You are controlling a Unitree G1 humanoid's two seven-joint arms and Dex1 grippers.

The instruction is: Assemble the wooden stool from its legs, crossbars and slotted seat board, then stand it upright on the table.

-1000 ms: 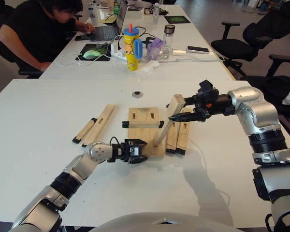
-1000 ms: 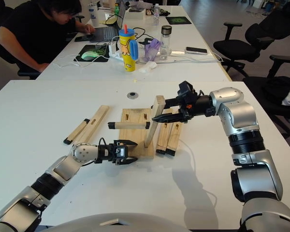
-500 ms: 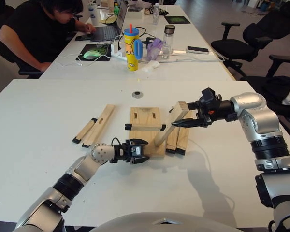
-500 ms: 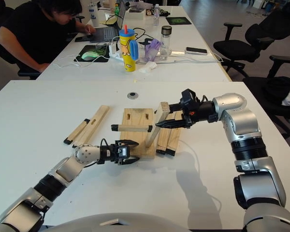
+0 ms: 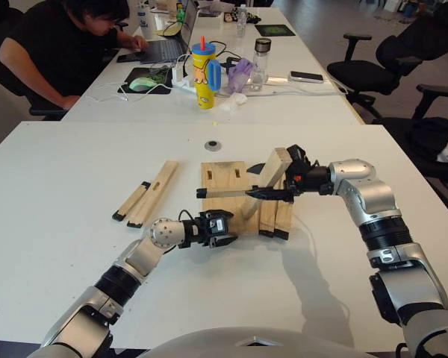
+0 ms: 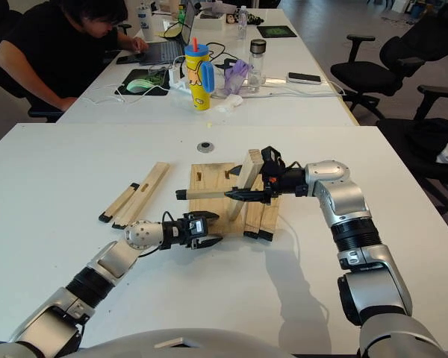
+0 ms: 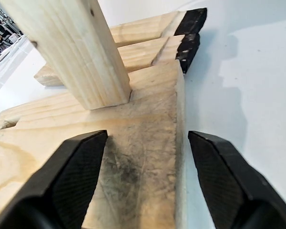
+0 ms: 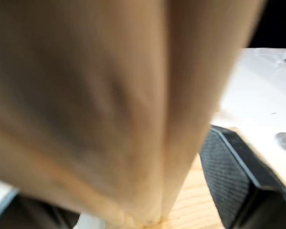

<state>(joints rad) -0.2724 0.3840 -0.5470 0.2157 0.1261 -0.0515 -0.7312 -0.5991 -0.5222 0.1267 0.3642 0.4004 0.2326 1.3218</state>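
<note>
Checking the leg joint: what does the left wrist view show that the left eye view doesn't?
Left wrist view: close up, the leg meeting the seat board, beside the open left tool. Left eye view: the right tool open around that leg, two loose pieces farther left. Both: board, tilted leg, two black-tipped legs.

Premises: an office. Long white desks [image 5: 60, 164] stand with black swivel chairs [image 5: 407, 52] alongside. A laptop [image 5: 168, 45], mouse [image 5: 140, 83] and phone [image 5: 306, 76] lie on the far desk [image 5: 313, 106].
</note>
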